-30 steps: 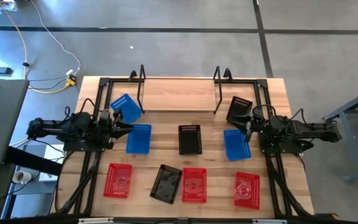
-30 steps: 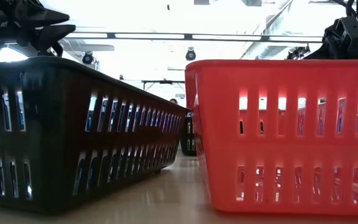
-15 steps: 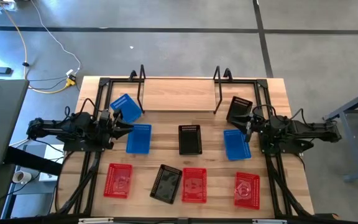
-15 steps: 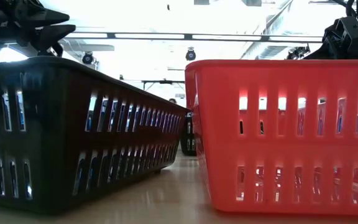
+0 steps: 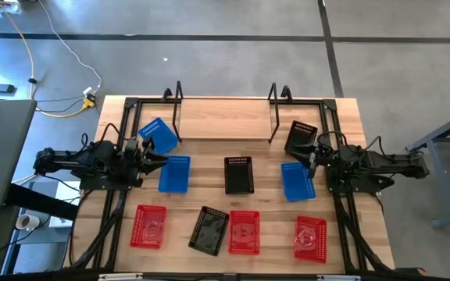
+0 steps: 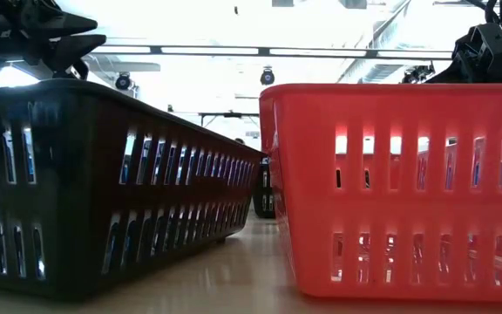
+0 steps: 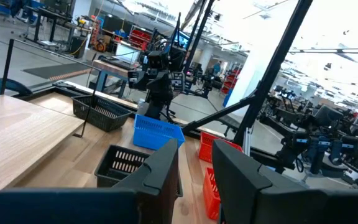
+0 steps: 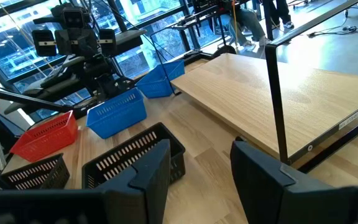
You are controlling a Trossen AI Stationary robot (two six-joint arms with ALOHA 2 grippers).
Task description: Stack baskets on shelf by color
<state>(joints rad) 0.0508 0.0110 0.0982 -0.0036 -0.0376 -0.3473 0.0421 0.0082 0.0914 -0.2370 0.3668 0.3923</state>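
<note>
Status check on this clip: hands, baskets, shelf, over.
Left hand and right hand both open, holding nothing, at the table's sides. All nine baskets loose on the table. Shelf bare, nothing blocking it.

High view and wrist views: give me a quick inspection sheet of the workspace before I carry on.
Surface: slatted wooden table, shelf bare.
Job's things: nine baskets loose on the table, none stacked; blue ones, black ones, red ones.
Clutter: nothing seen.
Hands: left hand partly open, empty; right hand open, empty; both above the table.
Cables: yellow and white leads on the floor.
Surroundings: other workstations behind; people far off.
</note>
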